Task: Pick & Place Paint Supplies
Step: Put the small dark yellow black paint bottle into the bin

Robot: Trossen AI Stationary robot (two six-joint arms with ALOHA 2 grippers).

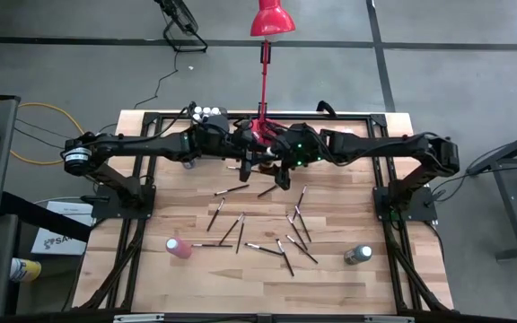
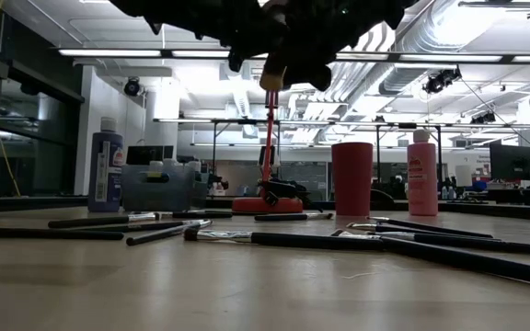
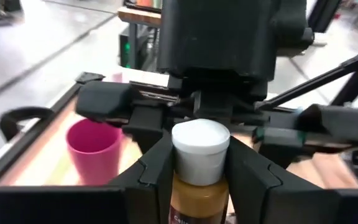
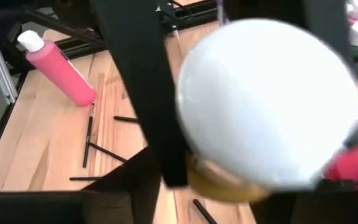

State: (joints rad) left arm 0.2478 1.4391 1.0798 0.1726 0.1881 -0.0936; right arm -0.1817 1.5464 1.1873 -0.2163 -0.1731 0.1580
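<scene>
On the left side of the table, the left arm reached in toward the far middle. Near the front left stood a pink bottle (image 1: 179, 248) with a white cap. At the far edge, a little left of the middle, sat a grey bin (image 1: 208, 113) with white bottle caps showing inside it.

In the far middle, high above the wood, the left gripper (image 3: 201, 148) was clenched on a small brown-yellow paint bottle (image 3: 199, 190) with a white cap. Its two dark fingers (image 3: 156, 163) pressed on each side of the bottle, just under the cap. The bottle stood upright in the grip. A red cup (image 2: 351, 177) stood on the table close by, lower down.

The right gripper (image 1: 269, 154) was right up against the same bottle, meeting the left gripper. The white cap filled about a third of its wrist view. Its fingers were opening to let go.

Many thin dark paintbrushes (image 1: 260, 246) lay scattered on the wood in the middle, nearer the front. Some crossed each other.

Near the front right stood a dark bottle (image 1: 358, 255) with a pale top, well apart from the pink one.
</scene>
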